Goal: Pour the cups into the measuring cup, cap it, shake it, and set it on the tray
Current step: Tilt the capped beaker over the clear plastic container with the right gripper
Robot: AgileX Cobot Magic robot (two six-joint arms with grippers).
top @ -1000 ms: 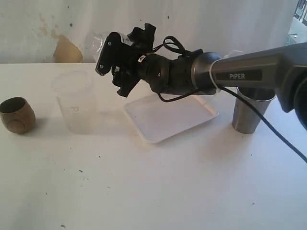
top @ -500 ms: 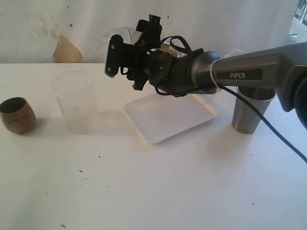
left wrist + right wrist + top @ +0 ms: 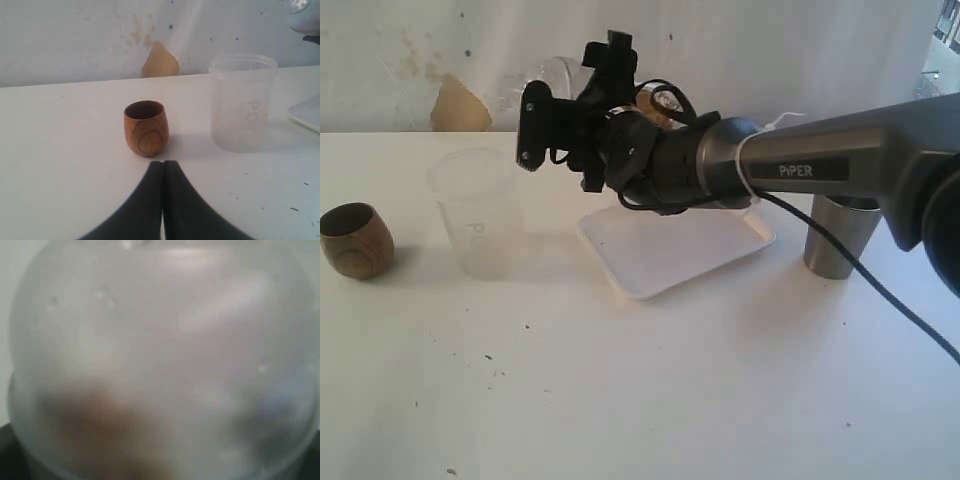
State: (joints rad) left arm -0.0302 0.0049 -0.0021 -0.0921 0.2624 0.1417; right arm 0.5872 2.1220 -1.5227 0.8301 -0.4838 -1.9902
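Note:
The brown wooden cup (image 3: 356, 240) stands upright at the far left, also in the left wrist view (image 3: 145, 127), just ahead of my shut, empty left gripper (image 3: 163, 163). The steel tumbler (image 3: 840, 235) stands at the right, behind the right arm. The white tray (image 3: 670, 240) lies in the middle, partly hidden by that arm. My right gripper (image 3: 565, 92) hangs above the tray's left end, closed on the clear, capped measuring cup that fills the right wrist view (image 3: 160, 360).
A frosted translucent plastic cup (image 3: 475, 210) stands open between the wooden cup and the tray, just left of and below the right gripper; it also shows in the left wrist view (image 3: 242, 102). A white wall with a brown patch (image 3: 458, 105) backs the table.
The right arm has turned its wrist and reached slightly further left, shaking the capped measuring cup. The cups and tray have not moved.

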